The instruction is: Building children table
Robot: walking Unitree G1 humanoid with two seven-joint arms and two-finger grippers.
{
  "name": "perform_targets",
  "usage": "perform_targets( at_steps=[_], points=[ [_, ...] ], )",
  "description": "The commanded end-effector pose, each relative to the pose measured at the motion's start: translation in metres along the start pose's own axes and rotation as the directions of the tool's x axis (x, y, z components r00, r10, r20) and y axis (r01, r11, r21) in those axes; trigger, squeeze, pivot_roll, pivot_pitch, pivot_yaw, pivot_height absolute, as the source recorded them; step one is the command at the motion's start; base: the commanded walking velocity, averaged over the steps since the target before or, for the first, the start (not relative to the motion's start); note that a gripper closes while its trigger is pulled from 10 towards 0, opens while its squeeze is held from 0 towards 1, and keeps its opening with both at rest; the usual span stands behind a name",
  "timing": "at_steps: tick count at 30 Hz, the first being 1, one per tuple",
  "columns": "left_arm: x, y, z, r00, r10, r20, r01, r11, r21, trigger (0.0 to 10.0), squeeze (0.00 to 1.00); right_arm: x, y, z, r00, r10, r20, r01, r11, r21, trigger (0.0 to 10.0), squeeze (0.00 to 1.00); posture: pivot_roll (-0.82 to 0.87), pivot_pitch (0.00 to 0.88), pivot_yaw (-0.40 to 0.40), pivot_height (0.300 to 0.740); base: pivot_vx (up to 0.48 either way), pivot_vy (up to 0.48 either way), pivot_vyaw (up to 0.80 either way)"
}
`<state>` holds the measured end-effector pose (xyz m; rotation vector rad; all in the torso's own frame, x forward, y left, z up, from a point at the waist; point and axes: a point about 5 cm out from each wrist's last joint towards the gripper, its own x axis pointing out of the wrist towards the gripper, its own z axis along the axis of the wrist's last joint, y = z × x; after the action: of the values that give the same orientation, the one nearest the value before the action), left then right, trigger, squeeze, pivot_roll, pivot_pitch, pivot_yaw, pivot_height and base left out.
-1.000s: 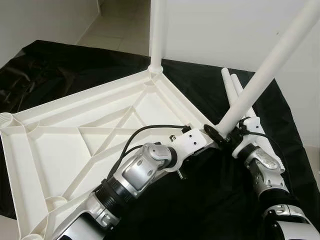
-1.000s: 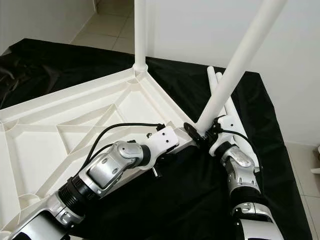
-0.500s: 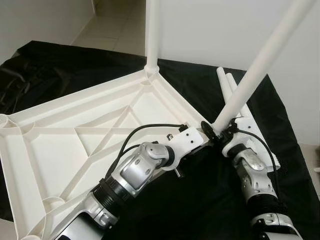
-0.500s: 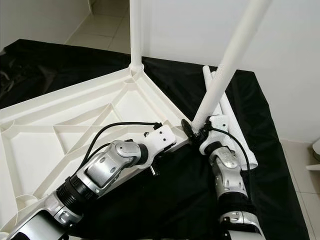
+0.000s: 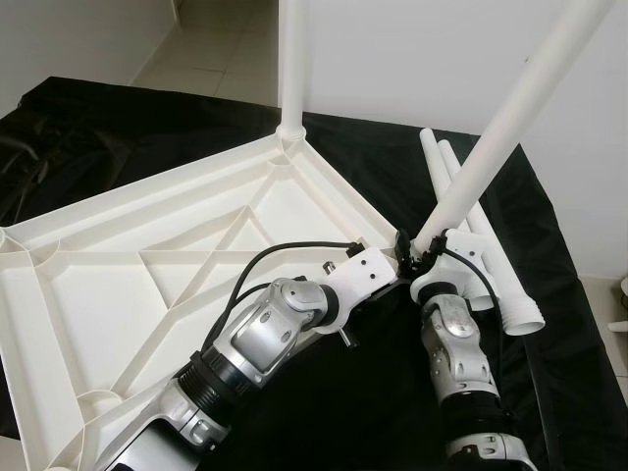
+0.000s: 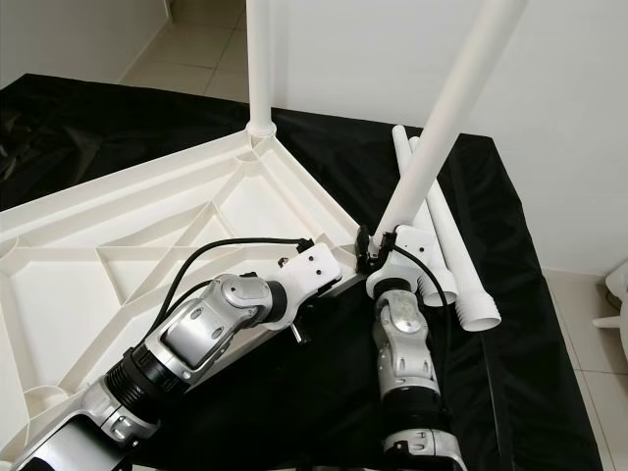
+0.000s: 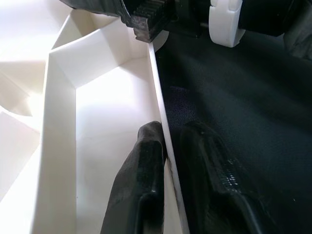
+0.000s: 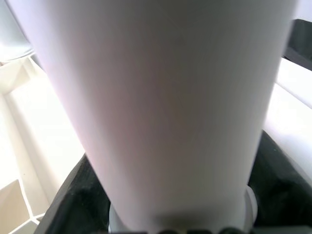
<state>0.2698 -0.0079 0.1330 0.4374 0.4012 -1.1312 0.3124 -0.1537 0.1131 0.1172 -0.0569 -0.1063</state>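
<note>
Left pincer (image 7: 168, 161) pinching tabletop (image 5: 147, 285) rim; right pincer (image 5: 417, 250) clamps tilted leg (image 5: 500, 128). Risk: leg enters corner socket askew, jams.

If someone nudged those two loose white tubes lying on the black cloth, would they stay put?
Probably not for long. The two loose tubes are round and smooth, so they would likely roll, though the wrinkled black cloth may slow them. They look like hollow plastic, judging by one open end, so probably light and stiff.

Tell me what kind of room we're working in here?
Probably a room in a home: pale tiled floor, plain white wall, and a black cloth spread under the upturned table top.
</note>
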Motion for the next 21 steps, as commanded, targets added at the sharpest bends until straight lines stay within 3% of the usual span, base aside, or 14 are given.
perform_targets(
  at_steps=[1, 10, 11, 21],
  points=[
    [0.0138, -0.0235, -0.0235, 0.986, -0.142, -0.092, 0.136, 0.988, -0.068, 10.0, 0.00, -0.0047, 0.0193, -0.0109, 0.996, 0.046, -0.070, -0.045, 0.999, 0.020, 10.0, 0.00, 0.00, 0.107, -0.051, 0.740, 0.000, 0.000, 0.00],
    [0.0128, -0.0250, -0.0245, 0.985, -0.146, -0.096, 0.140, 0.988, -0.065, 10.0, 0.00, -0.0086, 0.0202, -0.0104, 0.995, 0.059, -0.075, -0.056, 0.997, 0.045, 10.0, 0.00, 0.01, 0.109, -0.047, 0.740, 0.000, 0.000, 0.00],
    [0.0127, -0.0250, -0.0248, 0.984, -0.147, -0.097, 0.140, 0.988, -0.067, 10.0, 0.00, -0.0096, 0.0225, -0.0087, 0.994, 0.092, -0.067, -0.087, 0.993, 0.077, 10.0, 1.00, 0.01, 0.109, -0.047, 0.740, 0.000, 0.000, 0.00],
    [0.0131, -0.0241, -0.0252, 0.985, -0.143, -0.098, 0.137, 0.988, -0.071, 10.0, 0.00, -0.0103, 0.0176, -0.0027, 0.989, 0.146, -0.038, -0.142, 0.987, 0.076, 10.0, 1.00, 0.01, 0.104, -0.053, 0.740, 0.000, 0.000, 0.00]
  ],
)
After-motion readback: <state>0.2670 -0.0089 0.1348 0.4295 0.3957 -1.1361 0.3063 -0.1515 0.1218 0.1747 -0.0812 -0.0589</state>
